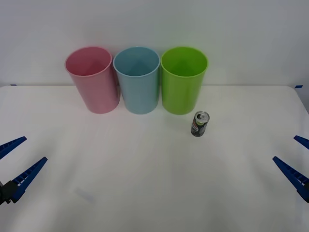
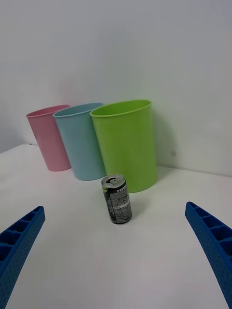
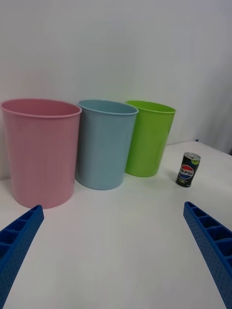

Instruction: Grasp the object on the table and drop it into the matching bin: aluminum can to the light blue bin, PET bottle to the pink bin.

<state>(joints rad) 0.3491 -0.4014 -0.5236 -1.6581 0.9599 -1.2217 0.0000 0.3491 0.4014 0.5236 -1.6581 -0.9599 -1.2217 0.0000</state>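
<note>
A small dark aluminum can (image 1: 200, 123) with a silver top stands upright on the white table (image 1: 145, 183), just in front of the lime green bin and to its right; the can (image 2: 116, 199) (image 3: 188, 169) faces both wrist cameras. The pink bin (image 1: 92, 79), the light blue bin (image 1: 138, 79) and the green bin stand in a row at the back. My left gripper (image 1: 14, 162) hangs open at the left edge, far from the can. My right gripper (image 1: 295, 162) hangs open at the right edge, nothing between its fingers.
A lime green bin (image 1: 183, 79) stands right of the light blue bin, close behind the can. A white wall rises behind the bins. The table's back edge runs just behind the bins.
</note>
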